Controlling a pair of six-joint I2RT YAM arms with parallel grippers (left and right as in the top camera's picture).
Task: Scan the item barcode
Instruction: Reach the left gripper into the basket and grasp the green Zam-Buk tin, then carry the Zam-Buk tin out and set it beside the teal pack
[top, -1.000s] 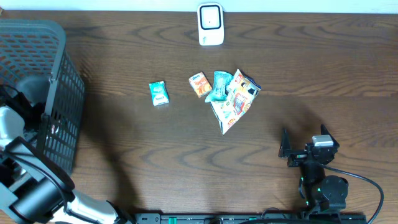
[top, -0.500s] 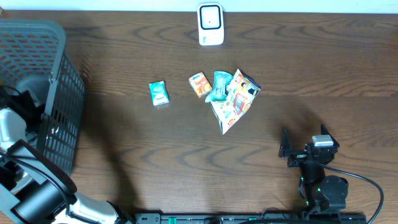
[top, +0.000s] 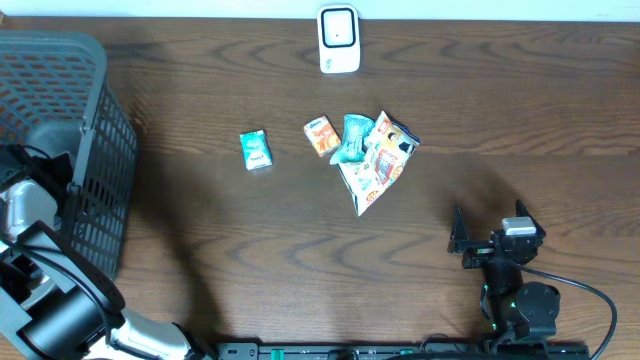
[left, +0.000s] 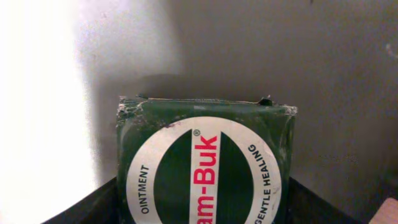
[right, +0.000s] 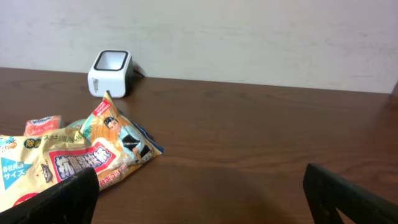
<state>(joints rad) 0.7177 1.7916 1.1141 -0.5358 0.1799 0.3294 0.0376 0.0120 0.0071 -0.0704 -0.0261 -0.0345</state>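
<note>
Ointment box sits between the jaws of the left pincer, clamped or loose I cannot tell, at the left basket, well apart from the far scanner; other packets lie on the worktop, seemingly unscanned; right pincer gapes empty.

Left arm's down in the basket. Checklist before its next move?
1. Green Zam-Buk ointment box sits between the fingers of the left claw: ok.
2. Grip closed on it: cannot tell.
3. Barcode side found: cannot tell, only the round label shows.
4. White barcode scanner window uncovered: ok.
5. Right claw open, empty, apart from the colourful snack packets: ok.
6. Clearance from the grey mesh basket wall: cannot tell.
</note>
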